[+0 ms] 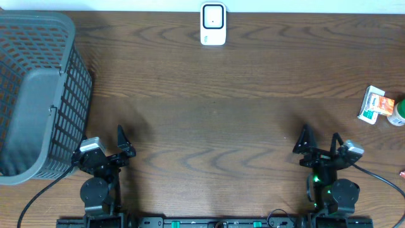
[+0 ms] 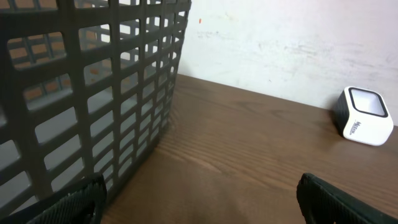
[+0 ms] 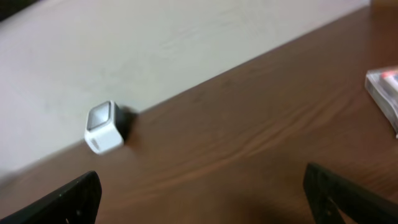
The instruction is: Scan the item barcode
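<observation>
We see two small flat cartons (image 1: 372,104), an orange & white one lying on a white & green one, at the far right edge of the desk (image 1: 215,120), just beside a rounded green-and-white container (image 1: 398,111). The scanner (image 1: 213,24), a white rounded block w/ a dark glossy window, stands back-centre on the brown wood grain, well apart from them; a grey plastic lattice basket (image 1: 38,95) sits far left. Left jaws & right jaws both gape wide, empty.

grey basket (image 1: 73,95) on wooden table (image 1: 209,126)
</observation>
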Robot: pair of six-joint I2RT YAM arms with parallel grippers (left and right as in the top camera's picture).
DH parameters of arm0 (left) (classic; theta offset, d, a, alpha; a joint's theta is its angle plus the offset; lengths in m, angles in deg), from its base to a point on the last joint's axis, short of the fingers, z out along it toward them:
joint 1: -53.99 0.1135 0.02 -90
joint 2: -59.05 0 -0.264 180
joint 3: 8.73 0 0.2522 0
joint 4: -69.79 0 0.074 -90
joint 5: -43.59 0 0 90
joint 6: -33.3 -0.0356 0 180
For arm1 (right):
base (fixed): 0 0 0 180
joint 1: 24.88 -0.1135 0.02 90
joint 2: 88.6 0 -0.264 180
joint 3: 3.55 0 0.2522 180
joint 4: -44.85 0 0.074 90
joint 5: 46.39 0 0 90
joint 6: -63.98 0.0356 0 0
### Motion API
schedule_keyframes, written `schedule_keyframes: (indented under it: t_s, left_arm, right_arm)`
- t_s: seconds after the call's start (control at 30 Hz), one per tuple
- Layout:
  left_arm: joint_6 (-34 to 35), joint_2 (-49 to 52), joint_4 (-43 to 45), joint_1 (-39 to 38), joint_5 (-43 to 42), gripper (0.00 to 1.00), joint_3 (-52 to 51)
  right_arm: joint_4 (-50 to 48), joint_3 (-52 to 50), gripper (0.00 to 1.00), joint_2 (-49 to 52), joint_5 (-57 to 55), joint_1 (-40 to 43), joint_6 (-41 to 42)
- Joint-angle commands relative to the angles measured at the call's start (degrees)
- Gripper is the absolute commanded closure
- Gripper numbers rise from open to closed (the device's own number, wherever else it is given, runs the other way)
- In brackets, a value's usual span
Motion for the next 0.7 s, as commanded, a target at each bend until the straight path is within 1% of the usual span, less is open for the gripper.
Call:
schedule_keyframes:
  t_s: [0.0,0.07,0.23,0.67]
  left_arm:
    - [-1.1,-0.5,-2.1,-0.3,-0.3,0.02,-1.2]
    - [-1.1,-0.5,-2.1,-0.3,-0.3,0.02,-1.2]
    - [-1.1,-0.5,-2.1,-0.3,-0.3,0.02,-1.2]
    - [-1.1,-0.5,-2.1,-0.3,-0.3,0.02,-1.2]
  right_arm:
    - [0.4,-0.1,0.01,-0.6,0.5,-2.3,-16.1]
    - [0.4,-0.1,0.01,-0.6,0.5,-2.8,-19.7]
    - [0.4,-0.1,0.01,-0.6,0.8,-2.4,-16.8]
    - [0.2,-0.1,0.01,-0.6,0.1,-2.3,-16.6]
